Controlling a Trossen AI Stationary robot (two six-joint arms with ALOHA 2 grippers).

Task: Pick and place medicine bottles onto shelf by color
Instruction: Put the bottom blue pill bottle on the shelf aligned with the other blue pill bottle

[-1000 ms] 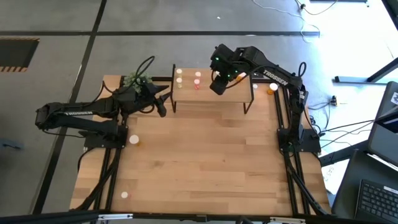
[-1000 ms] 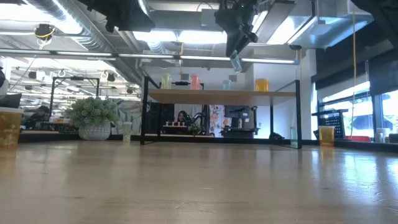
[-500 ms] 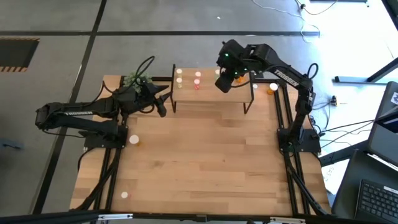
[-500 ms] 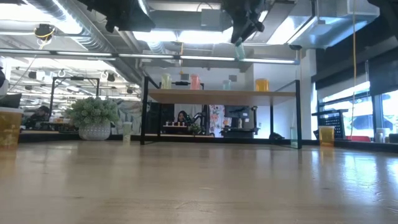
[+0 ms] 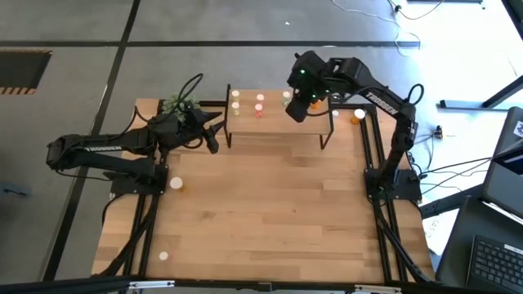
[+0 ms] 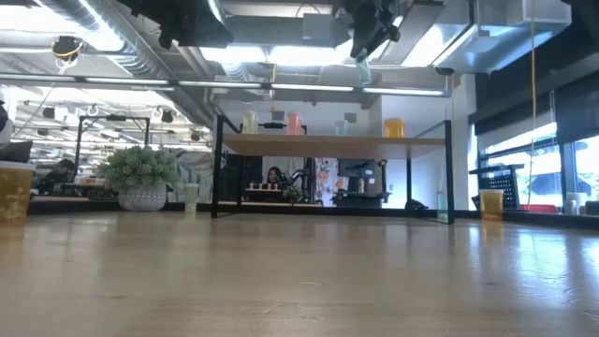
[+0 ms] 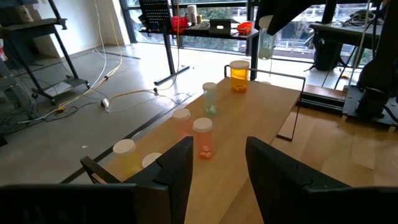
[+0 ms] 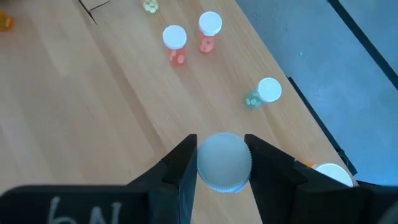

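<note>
Right gripper (image 8: 222, 163), pinching a pale-capped greenish medicine bottle (image 8: 224, 163) upright, hangs directly above the small light-wood shelf (image 8: 93, 118), 1 green bottle (image 8: 263, 93) standing just beside its drop line.

Dark arms (image 5: 98, 151) (white lettering)

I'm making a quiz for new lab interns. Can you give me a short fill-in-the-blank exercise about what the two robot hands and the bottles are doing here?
1. The right hand is shut on a bottle with a pale ____.
2. That held bottle hangs above the ____, not touching it.
3. On the shelf, the larger bottle is ____ in colour.
4. The left hand is ____ and holds nothing.

Missing words: cap; shelf; orange; open
</note>
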